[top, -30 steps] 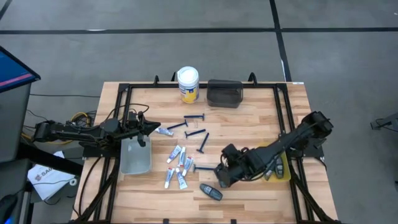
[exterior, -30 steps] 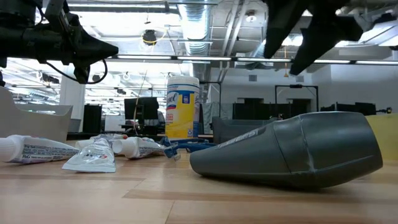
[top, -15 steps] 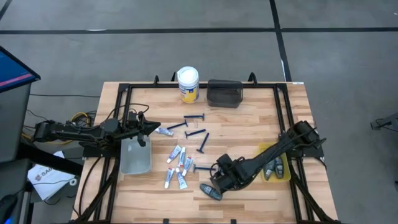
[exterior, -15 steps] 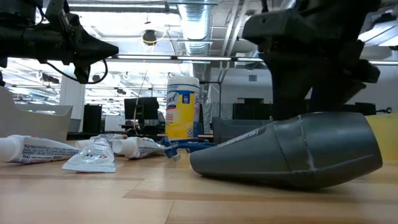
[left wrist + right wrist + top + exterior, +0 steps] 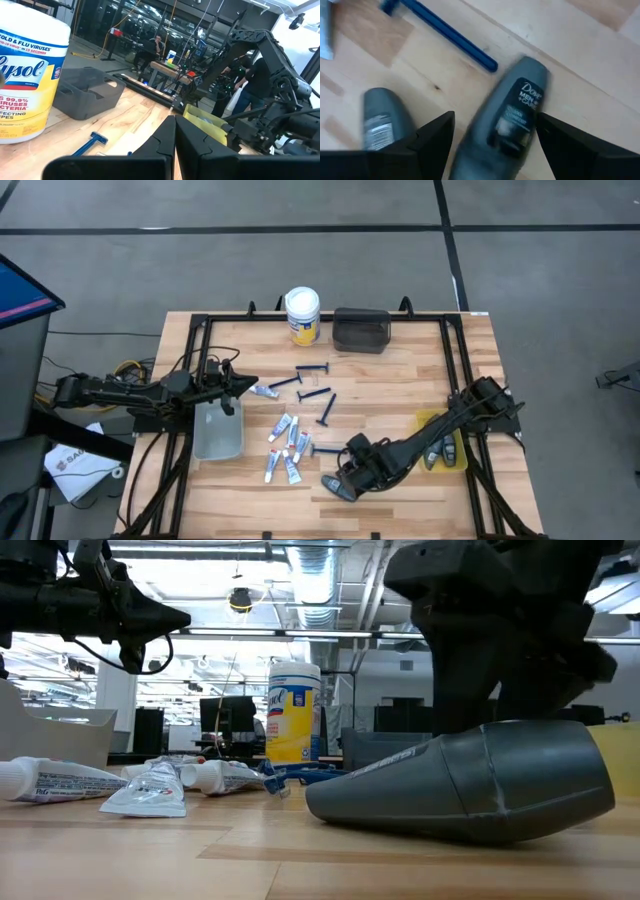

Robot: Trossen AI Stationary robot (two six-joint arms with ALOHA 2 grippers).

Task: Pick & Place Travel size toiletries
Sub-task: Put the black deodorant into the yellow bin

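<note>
A dark grey oblong pod (image 5: 512, 117) marked Dove lies on its side on the wooden table near the front edge (image 5: 335, 487) (image 5: 470, 780). My right gripper (image 5: 495, 145) (image 5: 345, 478) slants down over it, open, with one finger on either side of the pod; I cannot tell whether they touch it. A second grey pod (image 5: 382, 117) lies beside it, next to a blue razor (image 5: 445, 37). White-and-blue tubes (image 5: 288, 448) and more razors (image 5: 313, 380) lie mid-table. My left gripper (image 5: 238, 385) (image 5: 175, 145) hovers level at the left, shut and holding nothing.
A yellow tray (image 5: 447, 448) with pods in it sits at the right edge behind my right arm. A clear tray (image 5: 218, 432) lies at the left below my left gripper. A white-lidded yellow jar (image 5: 302, 313) and a dark bin (image 5: 361, 328) stand at the far edge.
My right gripper has come down and moved toward the table's near edge and a little left, from above and just behind the grey pod to over it, tipping steeper. It has stayed open. The pod has not moved.
</note>
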